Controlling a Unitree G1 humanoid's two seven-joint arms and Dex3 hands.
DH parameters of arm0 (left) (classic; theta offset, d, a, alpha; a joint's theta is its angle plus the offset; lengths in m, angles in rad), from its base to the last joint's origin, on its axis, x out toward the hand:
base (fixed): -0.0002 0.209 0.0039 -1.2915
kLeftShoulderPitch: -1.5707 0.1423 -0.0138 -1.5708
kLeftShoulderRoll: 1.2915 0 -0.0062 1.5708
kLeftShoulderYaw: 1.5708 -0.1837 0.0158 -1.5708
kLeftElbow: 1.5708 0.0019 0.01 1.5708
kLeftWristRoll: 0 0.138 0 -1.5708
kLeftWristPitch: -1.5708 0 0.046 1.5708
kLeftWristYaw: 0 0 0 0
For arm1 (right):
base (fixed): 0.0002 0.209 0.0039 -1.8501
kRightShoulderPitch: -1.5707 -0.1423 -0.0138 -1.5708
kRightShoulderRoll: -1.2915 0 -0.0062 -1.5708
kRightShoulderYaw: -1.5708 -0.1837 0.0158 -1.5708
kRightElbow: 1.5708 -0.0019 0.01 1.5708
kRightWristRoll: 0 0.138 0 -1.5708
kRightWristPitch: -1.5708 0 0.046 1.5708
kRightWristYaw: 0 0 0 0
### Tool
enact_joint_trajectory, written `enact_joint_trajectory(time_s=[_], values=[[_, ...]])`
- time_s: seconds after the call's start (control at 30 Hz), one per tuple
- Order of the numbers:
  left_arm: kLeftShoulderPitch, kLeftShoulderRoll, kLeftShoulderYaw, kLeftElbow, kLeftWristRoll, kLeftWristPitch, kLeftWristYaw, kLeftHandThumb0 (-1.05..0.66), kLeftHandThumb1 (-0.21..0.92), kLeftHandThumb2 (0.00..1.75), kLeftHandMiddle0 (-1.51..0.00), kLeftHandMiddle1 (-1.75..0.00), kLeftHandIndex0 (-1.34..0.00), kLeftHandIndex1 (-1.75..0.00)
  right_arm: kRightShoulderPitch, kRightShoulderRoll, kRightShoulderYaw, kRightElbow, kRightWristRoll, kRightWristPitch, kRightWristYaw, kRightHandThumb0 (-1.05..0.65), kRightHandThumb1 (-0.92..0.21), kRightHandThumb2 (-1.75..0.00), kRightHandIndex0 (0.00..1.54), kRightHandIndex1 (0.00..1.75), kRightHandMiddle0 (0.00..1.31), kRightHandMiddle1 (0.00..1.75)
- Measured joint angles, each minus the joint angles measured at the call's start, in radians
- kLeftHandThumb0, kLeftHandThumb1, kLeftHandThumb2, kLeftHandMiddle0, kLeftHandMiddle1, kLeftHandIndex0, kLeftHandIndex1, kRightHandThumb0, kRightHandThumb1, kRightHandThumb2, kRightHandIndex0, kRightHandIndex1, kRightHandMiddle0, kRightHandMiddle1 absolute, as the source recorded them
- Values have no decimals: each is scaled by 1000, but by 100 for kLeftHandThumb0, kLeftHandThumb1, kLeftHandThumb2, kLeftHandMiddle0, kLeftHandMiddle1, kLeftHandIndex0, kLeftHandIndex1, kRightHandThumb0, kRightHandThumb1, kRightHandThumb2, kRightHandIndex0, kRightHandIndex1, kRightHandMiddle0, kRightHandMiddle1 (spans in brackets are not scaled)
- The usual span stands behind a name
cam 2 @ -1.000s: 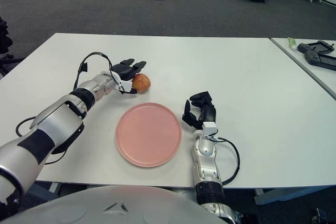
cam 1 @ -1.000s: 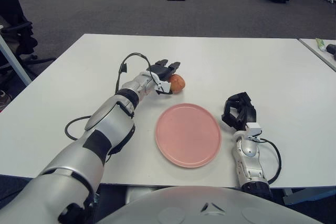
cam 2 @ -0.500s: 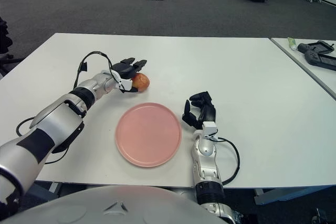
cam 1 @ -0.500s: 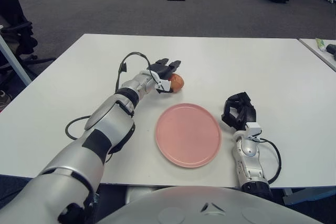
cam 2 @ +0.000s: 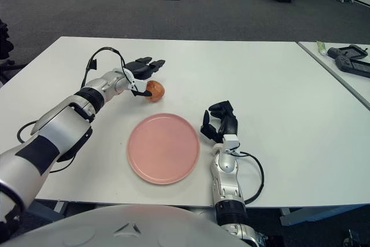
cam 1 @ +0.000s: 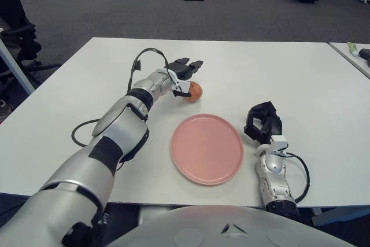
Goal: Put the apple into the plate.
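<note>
One small red-orange apple (cam 1: pixel 194 91) sat on the white surface (cam 1: pixel 300 85), beyond the round pink plate (cam 1: pixel 207 148). Left hand (cam 1: pixel 184 73) hovered above it, fingers spread, empty; a glancing touch might roll it. Right hand (cam 1: pixel 263 122) showed right of the plate.

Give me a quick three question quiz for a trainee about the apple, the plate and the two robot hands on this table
1. True or false: the apple already lies on the pink plate.
2. Which hand is at the apple: A the left hand, B the right hand?
3. Fill in: the right hand shows beside the plate, on its ____ side.

Key: 1 false, it sits on the table beyond the plate. 2 A, fingers spread over it. 3 right.
</note>
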State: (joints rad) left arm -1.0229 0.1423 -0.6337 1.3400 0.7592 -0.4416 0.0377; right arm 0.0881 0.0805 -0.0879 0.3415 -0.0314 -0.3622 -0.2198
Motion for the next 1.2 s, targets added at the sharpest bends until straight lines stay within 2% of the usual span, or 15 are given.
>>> enact_joint_trajectory(time_s=[0.3,0.7,0.93,1.2], values=[[0,-15,-3,2,3,7,-9,-81,36,91,0,0,-1,0,0,2,-2,4,1,-11,-1,-42,-51,-108,77,175,46,175],[0,-49,-33,9,33,36,-23,-83,44,88,-1,-1,0,-1,5,1,-4,2,6,-31,2,-42,-52,-107,78,175,45,175],[0,-60,-45,17,43,53,-32,-81,43,87,-2,-2,0,-1,7,2,-6,11,-1,-38,-15,-42,-52,-107,78,175,45,175],[1,-70,-54,26,44,67,-49,-77,40,90,-2,-5,0,-10,12,2,-5,5,-18,-44,-26,-42,-50,-110,78,175,47,175]])
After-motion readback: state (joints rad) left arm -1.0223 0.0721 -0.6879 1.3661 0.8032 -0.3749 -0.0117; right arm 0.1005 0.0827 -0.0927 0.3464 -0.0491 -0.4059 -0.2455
